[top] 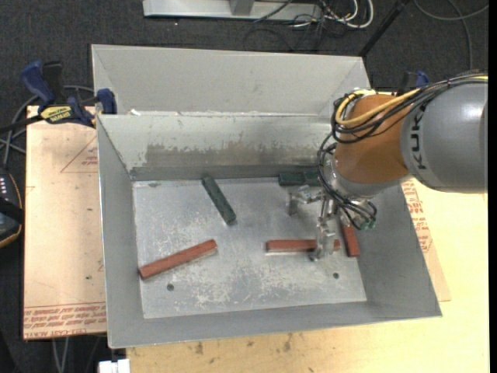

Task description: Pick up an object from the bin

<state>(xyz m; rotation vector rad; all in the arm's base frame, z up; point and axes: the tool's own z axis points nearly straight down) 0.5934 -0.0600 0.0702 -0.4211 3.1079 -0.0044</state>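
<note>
Tool (320,247) low, grip impossible to tell, at the end of a red bar (289,246) stretching leftward. Straddle its narrow width squarely, avoid the red block (351,241) just rightward, lift straight up.

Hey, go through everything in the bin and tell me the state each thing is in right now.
Long red-brown bar: flat, front left, untouched.
Dark green bar: flat, slanted, mid-bin, untouched.
Short red-brown bar: flat, its right end at the tool.
Small red piece: right of the tool, partly hidden.
Dark green block: at the back, partly under the arm.
Tool: low in the bin, at the short bar's right end.
</note>
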